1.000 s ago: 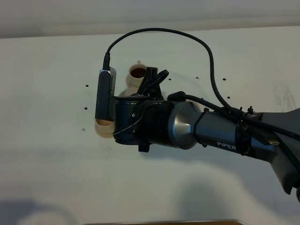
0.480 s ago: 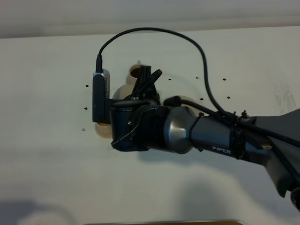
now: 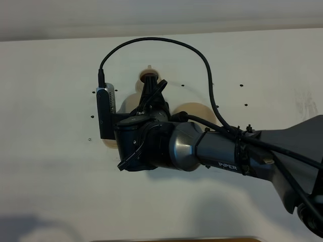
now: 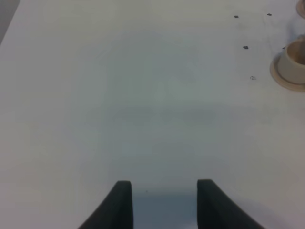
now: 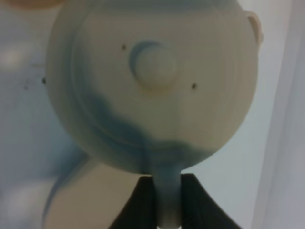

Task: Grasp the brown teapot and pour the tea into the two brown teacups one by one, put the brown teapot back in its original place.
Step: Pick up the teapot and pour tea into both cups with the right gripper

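My right gripper is shut on the loop handle of the brown teapot, whose knobbed lid fills the right wrist view. From above, the right wrist hides most of the teapot, which hangs between the two brown teacups. The far teacup holds dark tea and lies just past the right gripper. Only an edge of the near teacup shows under the wrist camera. The wide saucer, the original place, lies bare to the right. My left gripper is open over bare table.
The black camera cable arcs over the back of the white table. In the left wrist view a teacup on its small saucer sits at the frame's edge. Small dark screw holes dot the tabletop.
The right arm has moved slightly left with the teapot. The wide saucer, covered before, now shows. The left gripper has not moved.
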### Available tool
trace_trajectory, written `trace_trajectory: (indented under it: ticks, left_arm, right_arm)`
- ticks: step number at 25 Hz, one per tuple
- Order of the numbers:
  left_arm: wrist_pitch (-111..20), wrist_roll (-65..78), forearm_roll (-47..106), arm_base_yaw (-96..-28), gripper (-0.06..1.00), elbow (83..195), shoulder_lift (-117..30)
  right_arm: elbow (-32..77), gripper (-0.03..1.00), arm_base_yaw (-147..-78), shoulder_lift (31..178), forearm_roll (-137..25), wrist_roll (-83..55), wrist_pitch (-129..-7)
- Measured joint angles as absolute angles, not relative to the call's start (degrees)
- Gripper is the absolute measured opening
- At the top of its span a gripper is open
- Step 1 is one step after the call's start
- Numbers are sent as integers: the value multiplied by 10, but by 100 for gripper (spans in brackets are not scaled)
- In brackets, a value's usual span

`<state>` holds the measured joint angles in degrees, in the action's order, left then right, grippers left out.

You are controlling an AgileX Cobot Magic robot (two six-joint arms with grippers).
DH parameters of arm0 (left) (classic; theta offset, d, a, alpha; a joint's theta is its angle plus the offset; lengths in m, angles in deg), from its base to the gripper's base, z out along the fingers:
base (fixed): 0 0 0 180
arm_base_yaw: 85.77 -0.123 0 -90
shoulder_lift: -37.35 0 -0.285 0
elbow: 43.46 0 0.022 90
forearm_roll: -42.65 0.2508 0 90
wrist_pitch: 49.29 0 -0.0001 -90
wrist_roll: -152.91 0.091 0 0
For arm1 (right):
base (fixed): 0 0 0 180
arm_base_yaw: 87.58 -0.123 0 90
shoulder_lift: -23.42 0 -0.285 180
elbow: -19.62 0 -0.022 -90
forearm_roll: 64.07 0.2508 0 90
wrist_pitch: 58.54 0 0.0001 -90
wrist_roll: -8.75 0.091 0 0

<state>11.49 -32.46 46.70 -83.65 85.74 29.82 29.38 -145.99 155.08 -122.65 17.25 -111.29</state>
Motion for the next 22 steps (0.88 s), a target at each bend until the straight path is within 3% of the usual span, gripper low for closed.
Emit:
trace_trajectory:
  ticks: [22]
  left_arm:
    - [115,-325,467,-837,31,857,298]
  right_arm:
    - [294,12,-1476,1553,-1292,158,-1144]
